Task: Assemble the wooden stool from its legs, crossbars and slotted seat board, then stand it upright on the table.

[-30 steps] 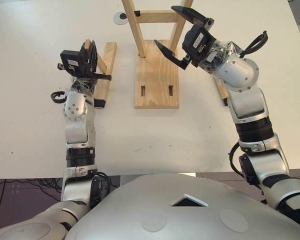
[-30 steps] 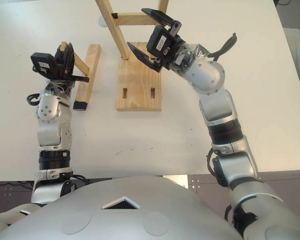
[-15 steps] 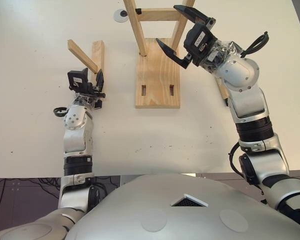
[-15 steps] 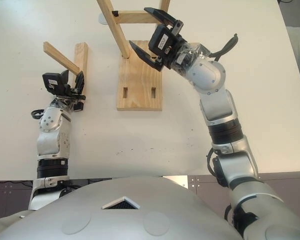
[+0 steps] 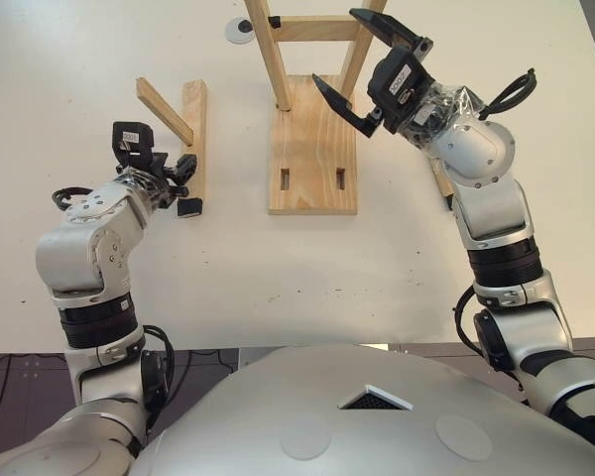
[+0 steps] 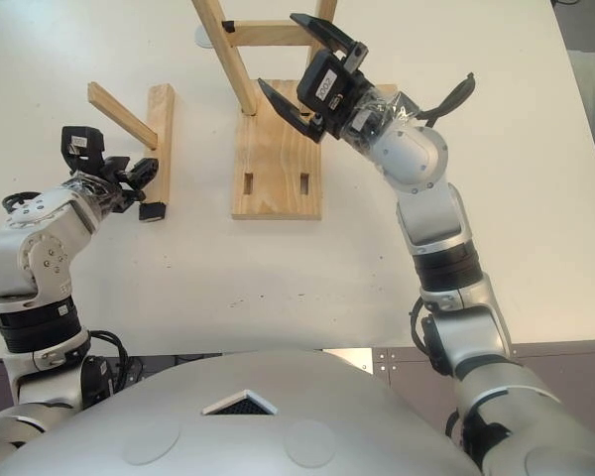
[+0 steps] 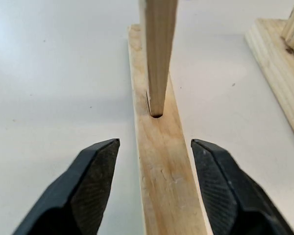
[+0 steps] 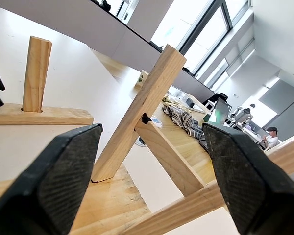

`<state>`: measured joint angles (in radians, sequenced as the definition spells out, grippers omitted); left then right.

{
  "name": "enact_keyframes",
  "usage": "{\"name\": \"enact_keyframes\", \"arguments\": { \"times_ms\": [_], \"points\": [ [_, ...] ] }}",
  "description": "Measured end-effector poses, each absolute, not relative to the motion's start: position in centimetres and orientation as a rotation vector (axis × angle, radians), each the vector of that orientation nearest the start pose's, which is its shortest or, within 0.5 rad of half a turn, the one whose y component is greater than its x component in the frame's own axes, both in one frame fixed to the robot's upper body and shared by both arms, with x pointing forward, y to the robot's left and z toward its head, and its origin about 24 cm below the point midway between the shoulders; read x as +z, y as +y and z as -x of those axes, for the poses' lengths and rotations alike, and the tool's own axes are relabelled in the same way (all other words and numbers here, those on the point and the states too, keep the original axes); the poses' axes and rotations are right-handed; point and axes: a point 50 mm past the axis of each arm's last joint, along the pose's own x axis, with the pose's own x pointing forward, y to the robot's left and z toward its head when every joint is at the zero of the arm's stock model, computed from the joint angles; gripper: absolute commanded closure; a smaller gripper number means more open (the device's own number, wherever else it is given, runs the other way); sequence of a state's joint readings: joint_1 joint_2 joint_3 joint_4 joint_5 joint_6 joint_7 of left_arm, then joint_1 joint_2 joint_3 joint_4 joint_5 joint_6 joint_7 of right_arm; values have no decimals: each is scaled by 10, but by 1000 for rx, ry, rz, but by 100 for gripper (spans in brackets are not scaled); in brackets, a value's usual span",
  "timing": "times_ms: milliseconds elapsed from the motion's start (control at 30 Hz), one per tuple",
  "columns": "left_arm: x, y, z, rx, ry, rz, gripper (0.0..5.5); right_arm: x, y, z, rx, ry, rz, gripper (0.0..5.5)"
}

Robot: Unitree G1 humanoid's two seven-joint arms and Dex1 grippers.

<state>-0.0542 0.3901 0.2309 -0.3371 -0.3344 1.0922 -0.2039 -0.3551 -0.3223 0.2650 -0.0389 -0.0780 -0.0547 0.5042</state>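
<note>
The slotted seat board (image 5: 312, 169) lies flat mid-table. A frame of two legs (image 5: 275, 59) joined by a crossbar (image 5: 312, 30) stands in its far end. My right gripper (image 5: 339, 50) is open, its fingers on either side of the frame's right leg (image 8: 142, 110) without touching it. To the left, another leg (image 5: 194, 129) lies flat with a crossbar (image 5: 164, 109) sticking up from it. My left gripper (image 5: 178, 183) is open at that leg's near end, and the leg (image 7: 161, 176) runs between its fingers.
A further wooden piece (image 5: 439, 180) lies partly hidden under my right forearm. A small white disc (image 5: 241, 35) sits at the table's far side. Bare white tabletop (image 5: 307, 268) stretches in front of the seat board.
My left gripper has come down off the loose leg's crossbar and drawn back to its near end, elbow swinging outward. That piece now lies slightly farther left. The right gripper barely moved.
</note>
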Motion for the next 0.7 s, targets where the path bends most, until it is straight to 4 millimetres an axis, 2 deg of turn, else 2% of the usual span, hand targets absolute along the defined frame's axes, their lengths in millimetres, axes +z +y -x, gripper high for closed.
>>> {"name": "enact_keyframes", "arguments": {
  "times_ms": [200, 367, 500, 700],
  "points": [
    [63, 234, -232, -75, 663, 33, 232, 125, -98, -288, 794, -300, 529, 174],
    [57, 222, -230, -115, 690, 24, 232, 125, -98, -288, 794, -300, 529, 174],
    [44, 221, -225, -87, 740, -41, 232, 125, -97, -288, 794, -299, 528, 174],
    [38, 224, -226, -69, 716, -21, 316, 124, -98, -287, 794, -296, 530, 174]
  ]
}}
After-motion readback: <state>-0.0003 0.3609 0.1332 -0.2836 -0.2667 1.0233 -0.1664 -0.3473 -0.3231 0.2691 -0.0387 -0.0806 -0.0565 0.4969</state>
